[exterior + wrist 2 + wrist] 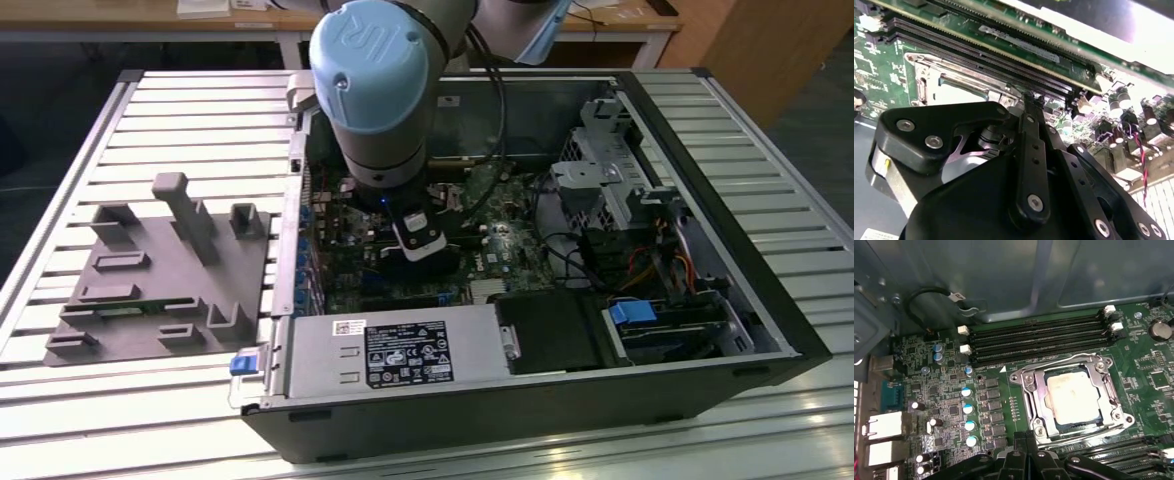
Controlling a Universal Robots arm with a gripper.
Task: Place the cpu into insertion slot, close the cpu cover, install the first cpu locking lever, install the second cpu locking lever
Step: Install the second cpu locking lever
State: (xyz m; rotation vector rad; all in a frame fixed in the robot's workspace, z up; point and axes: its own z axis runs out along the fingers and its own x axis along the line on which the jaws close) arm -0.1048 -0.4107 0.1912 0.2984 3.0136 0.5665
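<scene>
Tilted down, claw (pixel 1026 452) over cpu (pixel 1072 398)

Looking down on a green motherboard (pixel 929 390) inside a grey metal case (pixel 1054 275), with the cpu (pixel 1073 396), pale silver on top, seated in the insertion slot (pixel 1040 431) and framed by the cpu cover (pixel 1031 392), lying flat around the chip. Just beside the socket, long black memory slots (pixel 1039 340) running in parallel rows, white clips at their ends; farther off, a cluster of blue-topped capacitors (pixel 968 409) and silver rear ports (pixel 884 425). At the frame's edge, the black gripper (pixel 1026 460) poised near the socket, fingers drawn together.
</scene>
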